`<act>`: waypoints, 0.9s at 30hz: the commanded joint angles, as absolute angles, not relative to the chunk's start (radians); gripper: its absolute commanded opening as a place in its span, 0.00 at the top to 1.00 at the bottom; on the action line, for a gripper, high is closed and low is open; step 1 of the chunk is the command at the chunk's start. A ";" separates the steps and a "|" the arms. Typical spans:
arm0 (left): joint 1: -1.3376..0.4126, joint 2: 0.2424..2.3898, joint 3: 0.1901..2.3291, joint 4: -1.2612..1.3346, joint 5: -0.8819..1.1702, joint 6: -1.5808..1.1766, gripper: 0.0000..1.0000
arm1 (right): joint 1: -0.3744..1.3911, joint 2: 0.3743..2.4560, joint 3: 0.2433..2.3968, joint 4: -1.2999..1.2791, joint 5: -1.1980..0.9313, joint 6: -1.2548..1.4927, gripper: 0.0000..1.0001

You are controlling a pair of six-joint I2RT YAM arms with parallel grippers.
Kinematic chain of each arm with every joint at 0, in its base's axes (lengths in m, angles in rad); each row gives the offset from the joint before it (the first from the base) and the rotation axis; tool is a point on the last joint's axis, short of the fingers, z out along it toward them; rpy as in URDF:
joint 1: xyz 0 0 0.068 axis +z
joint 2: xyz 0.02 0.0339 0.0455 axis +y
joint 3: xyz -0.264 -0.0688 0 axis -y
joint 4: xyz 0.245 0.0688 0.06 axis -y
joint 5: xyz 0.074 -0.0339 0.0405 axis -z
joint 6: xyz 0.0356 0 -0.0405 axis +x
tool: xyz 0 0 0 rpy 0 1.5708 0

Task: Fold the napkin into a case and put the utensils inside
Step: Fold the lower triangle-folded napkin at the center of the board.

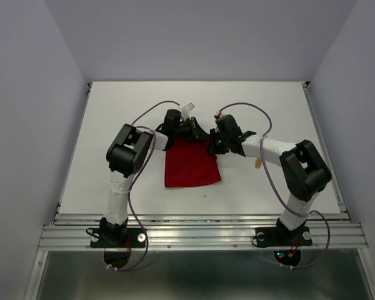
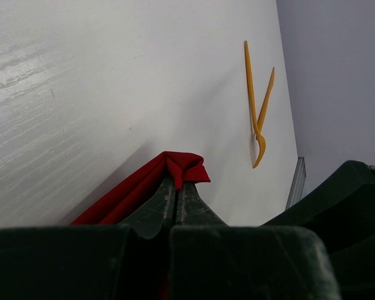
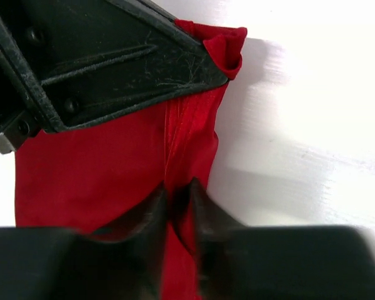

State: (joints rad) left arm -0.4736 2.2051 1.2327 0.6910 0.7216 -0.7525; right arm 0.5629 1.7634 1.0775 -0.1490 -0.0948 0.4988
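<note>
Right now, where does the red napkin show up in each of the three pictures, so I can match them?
Top view: the napkin lies near the middle of the table, between the two arms.
Left wrist: bottom centre, its corner pinched in the left gripper.
Right wrist: it fills the left and centre, with a fold clamped in the right gripper.
Shared landmark: the white table under it.

No text, label, brand, number or sign is legible on anything.
</note>
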 commanded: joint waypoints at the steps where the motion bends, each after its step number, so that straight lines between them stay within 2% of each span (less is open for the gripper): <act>1: -0.469 2.174 1.238 0.724 0.746 -0.727 1.00 | 0.557 1.781 1.138 -0.110 -0.083 0.488 0.81; 6: -0.469 2.174 1.239 0.724 0.744 -0.729 1.00 | 0.567 1.778 1.149 -0.124 -0.043 0.473 0.99; 12: -0.462 2.172 1.261 0.660 0.733 -0.736 1.00 | 0.588 1.795 1.184 -0.163 -0.012 0.446 0.99; 13: -0.459 2.169 1.262 0.641 0.726 -0.735 0.95 | 0.588 1.798 1.183 -0.163 -0.009 0.448 0.99; 14: -0.459 2.158 1.264 0.631 0.719 -0.732 0.84 | 0.588 1.796 1.181 -0.167 -0.006 0.449 0.99; 20: -0.439 2.122 1.304 0.502 0.681 -0.675 0.62 | 0.588 1.795 1.175 -0.183 -0.005 0.449 0.99; 24: -0.431 2.099 1.348 0.417 0.657 -0.631 0.43 | 0.588 1.802 1.180 -0.186 -0.005 0.446 0.99; 27: -0.431 2.091 1.370 0.373 0.646 -0.611 0.35 | 0.597 1.810 1.190 -0.189 -0.005 0.443 0.99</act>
State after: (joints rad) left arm -0.4366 2.1761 1.3174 0.4408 0.6666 -0.6712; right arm 0.5842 1.7943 1.1439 -0.1932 -0.0223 0.4629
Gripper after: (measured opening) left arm 0.616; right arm 0.035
